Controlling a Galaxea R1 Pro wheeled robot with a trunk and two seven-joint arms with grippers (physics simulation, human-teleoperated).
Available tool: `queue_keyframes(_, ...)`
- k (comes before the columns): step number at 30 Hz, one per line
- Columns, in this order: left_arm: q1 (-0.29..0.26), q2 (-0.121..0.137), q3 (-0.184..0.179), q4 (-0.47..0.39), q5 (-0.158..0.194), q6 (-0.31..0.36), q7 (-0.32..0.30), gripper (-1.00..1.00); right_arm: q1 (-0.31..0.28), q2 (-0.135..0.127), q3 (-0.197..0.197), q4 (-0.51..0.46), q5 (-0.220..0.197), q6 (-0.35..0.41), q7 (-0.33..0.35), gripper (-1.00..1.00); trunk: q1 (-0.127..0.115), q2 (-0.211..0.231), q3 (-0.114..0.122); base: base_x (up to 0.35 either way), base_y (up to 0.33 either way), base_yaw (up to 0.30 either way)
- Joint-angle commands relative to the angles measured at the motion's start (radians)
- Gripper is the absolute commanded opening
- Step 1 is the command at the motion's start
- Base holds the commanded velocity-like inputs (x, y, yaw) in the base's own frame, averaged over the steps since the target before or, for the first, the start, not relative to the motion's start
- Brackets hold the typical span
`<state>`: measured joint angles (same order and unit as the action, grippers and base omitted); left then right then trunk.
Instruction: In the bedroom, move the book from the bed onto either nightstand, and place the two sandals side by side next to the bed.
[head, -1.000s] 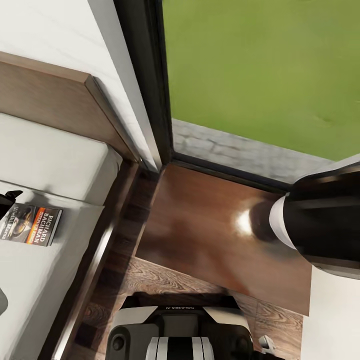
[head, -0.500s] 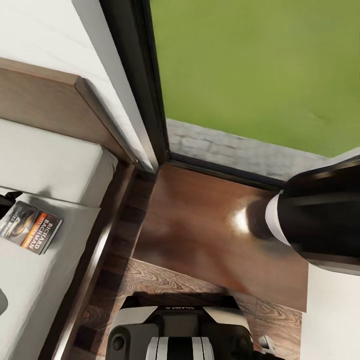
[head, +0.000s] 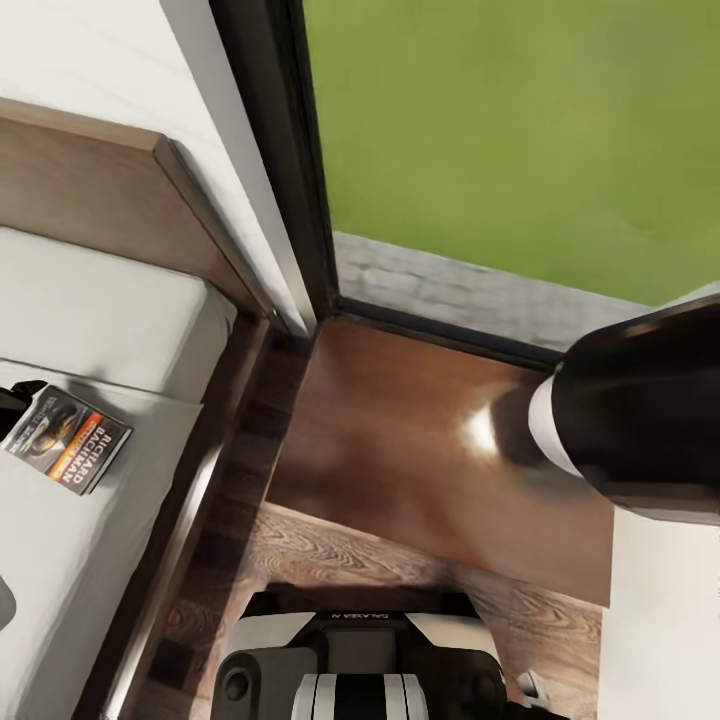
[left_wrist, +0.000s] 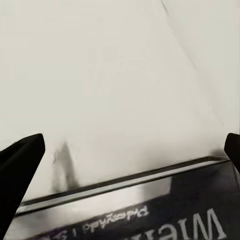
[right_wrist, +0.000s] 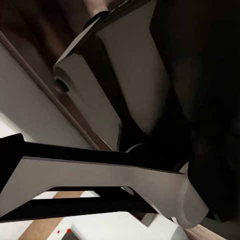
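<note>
The book, a thin paperback with a dark picture and an orange band, lies on the bed's off-white mattress near the left edge of the head view. My left gripper is a dark shape touching the book's far corner. In the left wrist view, the left gripper is open, its black fingertips wide apart over the mattress, with the book's edge lying between them. The nightstand, glossy dark brown, stands right of the bed. My right forearm hangs over its right end.
A dark wooden headboard and bed frame rail border the mattress. A dark-framed window shows grass behind the nightstand. Wood-plank floor lies between nightstand and my base. The right wrist view shows my own body parts.
The book has turned on the mattress, its far corner swinging towards the left gripper. The head view has shifted slightly. The right arm stays over the nightstand.
</note>
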<state>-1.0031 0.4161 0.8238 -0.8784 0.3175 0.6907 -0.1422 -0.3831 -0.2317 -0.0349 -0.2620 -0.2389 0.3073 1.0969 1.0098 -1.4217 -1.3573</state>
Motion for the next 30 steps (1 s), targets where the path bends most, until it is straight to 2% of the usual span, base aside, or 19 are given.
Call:
queue_keyframes(1,0.000,0.000,0.003,0.003,-0.011,0.009,0.000,1.00,0.000,0.000,-0.003,0.000,-0.002,0.010,0.003,1.00,0.000,0.000,0.000,-0.081,0.000,0.000)
queue_keyframes(24,0.000,0.000,0.003,0.003,-0.011,0.009,0.000,1.00,0.000,0.000,-0.003,0.000,-0.002,0.010,0.002,1.00,0.000,0.000,0.000,-0.007,0.000,0.000)
queue_keyframes(30,0.000,0.000,0.003,0.004,-0.010,0.009,0.000,1.00,0.000,0.000,-0.003,0.000,-0.002,0.010,0.001,1.00,0.000,0.000,0.000,-0.109,0.000,0.000)
